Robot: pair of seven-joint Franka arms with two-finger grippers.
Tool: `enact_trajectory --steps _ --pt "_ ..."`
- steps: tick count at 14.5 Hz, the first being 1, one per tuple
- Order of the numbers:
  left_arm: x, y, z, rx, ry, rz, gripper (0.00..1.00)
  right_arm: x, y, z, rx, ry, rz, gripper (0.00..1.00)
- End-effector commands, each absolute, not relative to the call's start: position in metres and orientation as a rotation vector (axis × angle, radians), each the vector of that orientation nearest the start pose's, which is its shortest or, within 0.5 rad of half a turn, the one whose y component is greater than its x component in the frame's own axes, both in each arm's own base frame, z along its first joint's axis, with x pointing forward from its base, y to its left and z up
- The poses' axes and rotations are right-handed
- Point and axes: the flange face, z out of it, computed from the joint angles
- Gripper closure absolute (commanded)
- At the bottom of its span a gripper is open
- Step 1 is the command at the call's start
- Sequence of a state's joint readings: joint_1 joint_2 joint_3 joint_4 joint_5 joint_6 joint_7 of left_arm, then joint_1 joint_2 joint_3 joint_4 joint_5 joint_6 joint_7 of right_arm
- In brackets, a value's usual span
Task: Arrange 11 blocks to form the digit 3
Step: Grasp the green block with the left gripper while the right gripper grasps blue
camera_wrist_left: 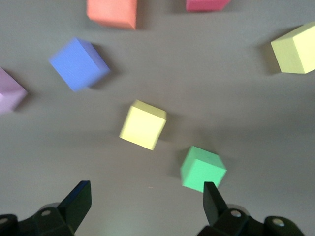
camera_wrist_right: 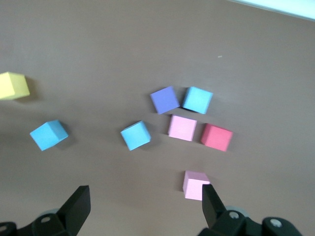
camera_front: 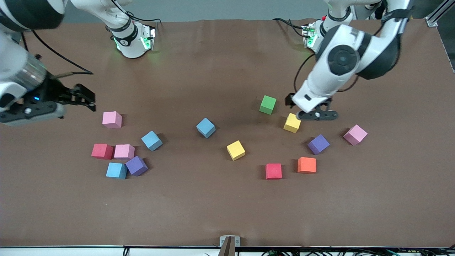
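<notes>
while scattered loose across the table [camera_front: 220,206], blocks form no digit yet. left gripper [camera_front: 310,108], fingers spread and holding nothing, up over the yellow block [camera_front: 292,123] beside the green block [camera_front: 267,104]. right gripper [camera_front: 83,96], fingers likewise spread, above the pink block [camera_front: 112,119].

Looks like a robotics lab to me. Two white robot arms [camera_front: 341,67] are bolted along one edge of a big brown-covered table [camera_front: 213,206], with loose black cables [camera_front: 60,58] trailing near their bases and aluminium framing [camera_front: 439,12] at the table's corner.
</notes>
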State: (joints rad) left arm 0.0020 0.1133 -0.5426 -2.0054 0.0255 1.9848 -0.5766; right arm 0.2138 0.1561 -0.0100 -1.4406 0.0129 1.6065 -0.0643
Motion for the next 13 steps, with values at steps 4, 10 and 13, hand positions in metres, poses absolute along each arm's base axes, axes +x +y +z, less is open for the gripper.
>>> enact_trajectory --steps 4,10,13 --pt "0.424 -0.32 0.337 -3.011 -0.538 0.176 0.0 0.572 0.198 0.483 -3.08 -0.601 0.16 0.0" --pt "0.407 -0.354 0.276 -2.781 -1.325 0.218 0.0 0.551 0.198 0.382 -2.987 -0.937 0.066 0.0" --pt "0.406 -0.353 0.264 -2.654 -1.51 0.241 0.0 0.542 0.189 0.348 -2.981 -0.96 0.012 0.0"
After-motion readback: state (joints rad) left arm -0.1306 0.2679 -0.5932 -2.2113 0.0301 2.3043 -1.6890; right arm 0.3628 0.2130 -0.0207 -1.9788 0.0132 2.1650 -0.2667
